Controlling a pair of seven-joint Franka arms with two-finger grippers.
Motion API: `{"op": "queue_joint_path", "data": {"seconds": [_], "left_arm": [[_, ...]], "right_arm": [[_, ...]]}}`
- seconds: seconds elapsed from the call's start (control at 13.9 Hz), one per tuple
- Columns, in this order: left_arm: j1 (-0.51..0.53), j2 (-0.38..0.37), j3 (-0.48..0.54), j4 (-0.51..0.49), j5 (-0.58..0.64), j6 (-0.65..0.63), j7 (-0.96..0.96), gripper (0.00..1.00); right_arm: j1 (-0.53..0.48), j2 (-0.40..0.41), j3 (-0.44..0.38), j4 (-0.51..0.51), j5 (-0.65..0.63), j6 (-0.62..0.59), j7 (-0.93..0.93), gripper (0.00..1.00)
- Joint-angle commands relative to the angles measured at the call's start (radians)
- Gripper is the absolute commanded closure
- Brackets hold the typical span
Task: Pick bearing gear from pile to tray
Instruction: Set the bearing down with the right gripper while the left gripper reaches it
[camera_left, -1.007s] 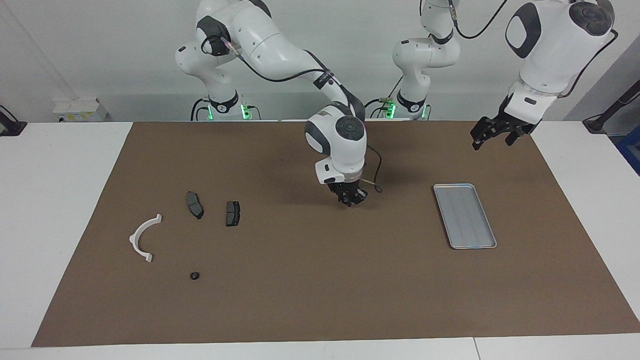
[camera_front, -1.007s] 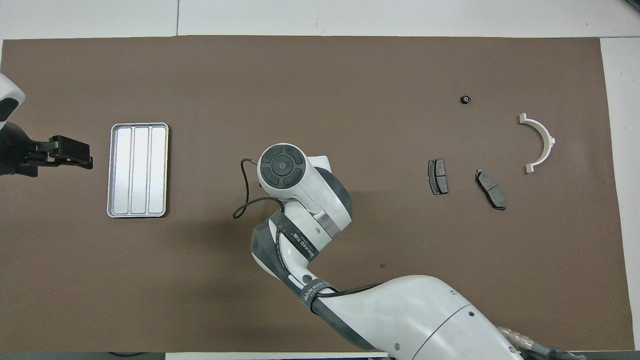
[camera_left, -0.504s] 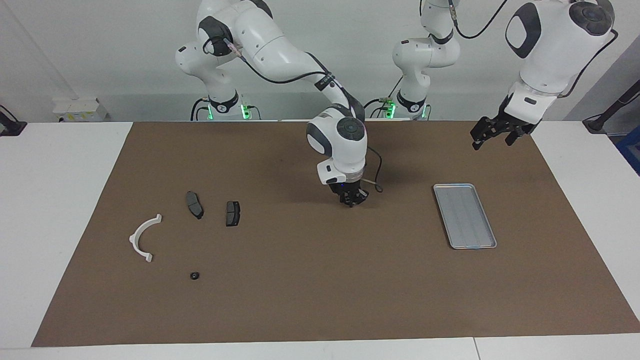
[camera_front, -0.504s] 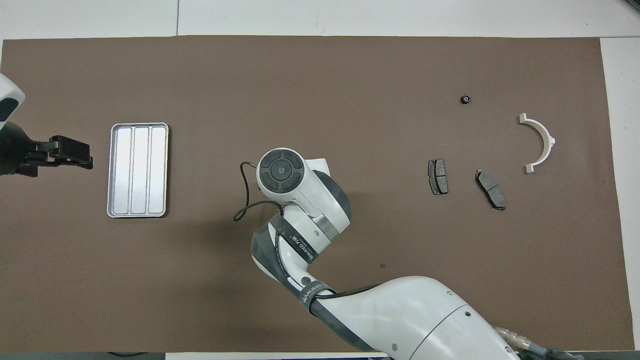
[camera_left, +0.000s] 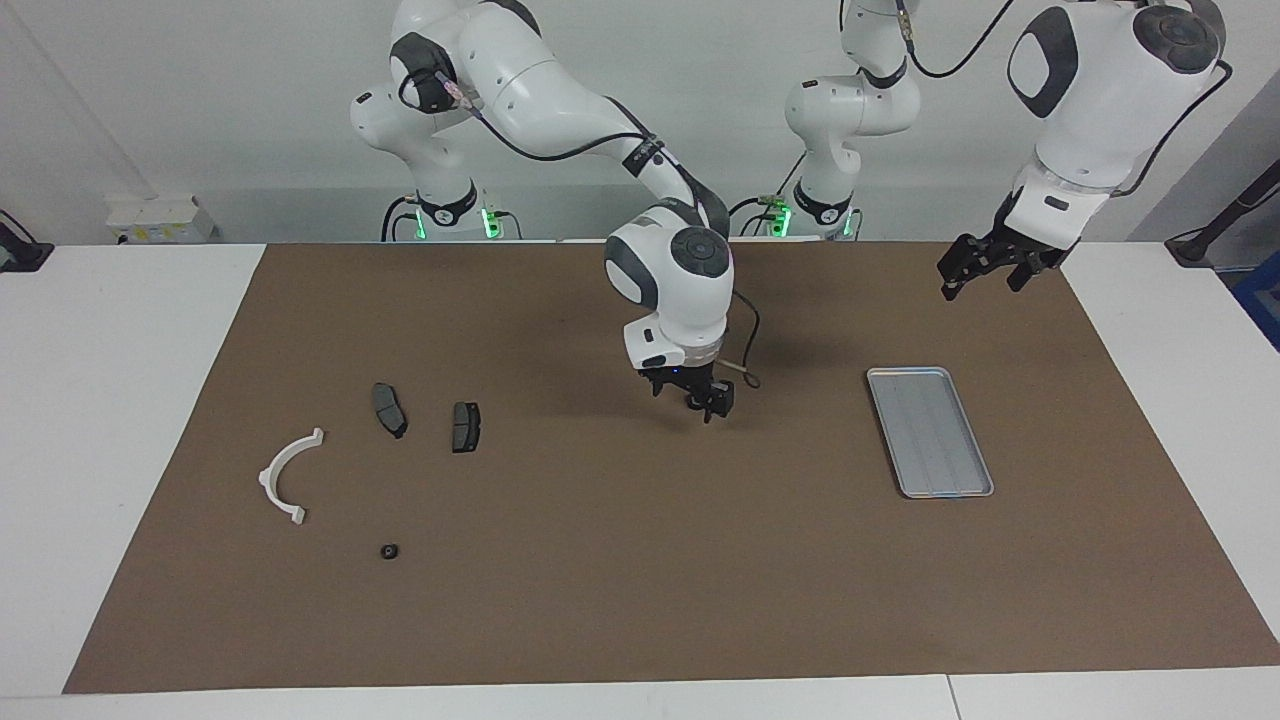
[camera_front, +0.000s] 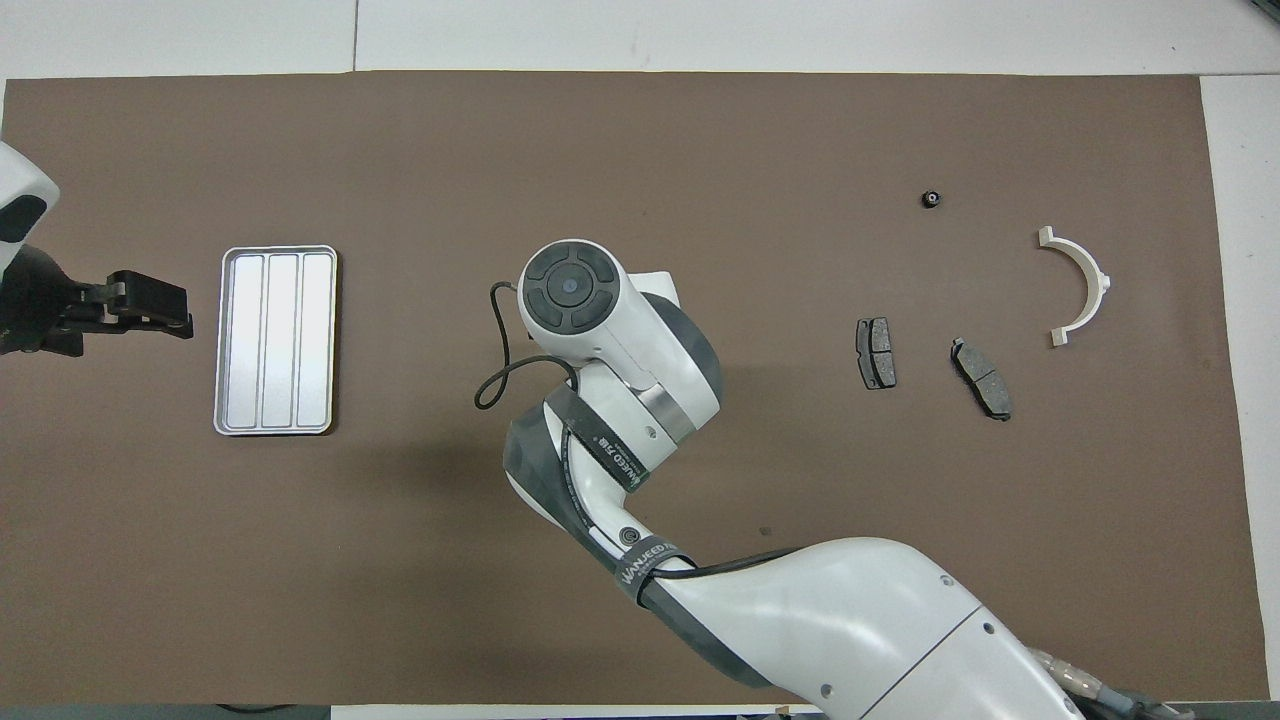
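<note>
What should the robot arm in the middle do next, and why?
Probably swing the right gripper toward the right arm's end of the table, to above the small black gear. It hangs over bare mat mid-table, the gear lies loose, farther from the robots than the brake pads, and the tray holds nothing. The left gripper waits near the tray.

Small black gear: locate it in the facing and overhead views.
Facing view: the small black gear lies low in the picture, below the white half-ring bracket.
Overhead view: it lies high in the picture, above the bracket.
Shared landmark: the bracket, beside it.
</note>
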Motion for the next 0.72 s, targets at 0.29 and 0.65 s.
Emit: {"op": "queue_joint_path", "data": {"seconds": [0.29, 0.65], "left_arm": [[-0.242, 0.060, 0.007, -0.096, -0.011, 0.170, -0.411, 0.00], [-0.351, 0.184, 0.005, -0.151, -0.011, 0.416, -0.617, 0.00]], "right_arm": [[-0.208, -0.101, 0.014, 0.050, 0.020, -0.163, -0.481, 0.00], [-0.367, -0.132, 0.011, 0.029, 0.013, -0.231, -0.819, 0.00]]}}
